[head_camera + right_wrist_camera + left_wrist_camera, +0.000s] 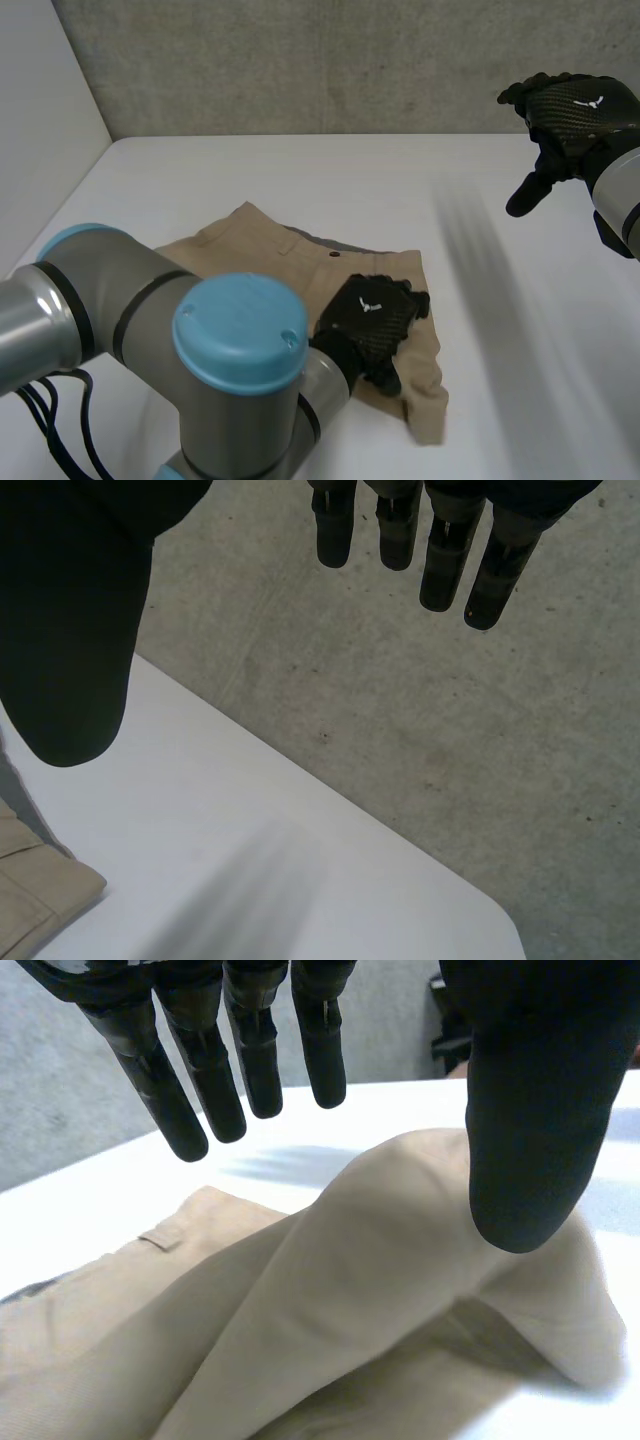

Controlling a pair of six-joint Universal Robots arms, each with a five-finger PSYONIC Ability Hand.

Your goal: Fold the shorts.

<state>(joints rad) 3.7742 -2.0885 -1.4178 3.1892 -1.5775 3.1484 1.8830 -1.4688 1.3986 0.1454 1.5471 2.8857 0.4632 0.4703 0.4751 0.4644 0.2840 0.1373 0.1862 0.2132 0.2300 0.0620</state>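
Note:
Tan shorts (260, 250) lie on the white table (330, 170), unfolded and rumpled, with a dark button near the waistband. My left hand (372, 312) hovers over their right part, near the leg end. In the left wrist view its fingers (200, 1060) and thumb (530, 1110) are straight and spread above a raised fold of the shorts (330, 1300), pinching nothing. My right hand (570, 110) is lifted high at the far right, well away from the cloth. Its fingers (440, 550) are straight and empty, and a corner of the shorts (35, 900) shows far below the thumb.
A grey concrete wall (300, 60) closes the back of the table and a white side wall (40, 120) stands at the left. My left arm's elbow (150, 330) fills the near left and covers the shorts' near left part.

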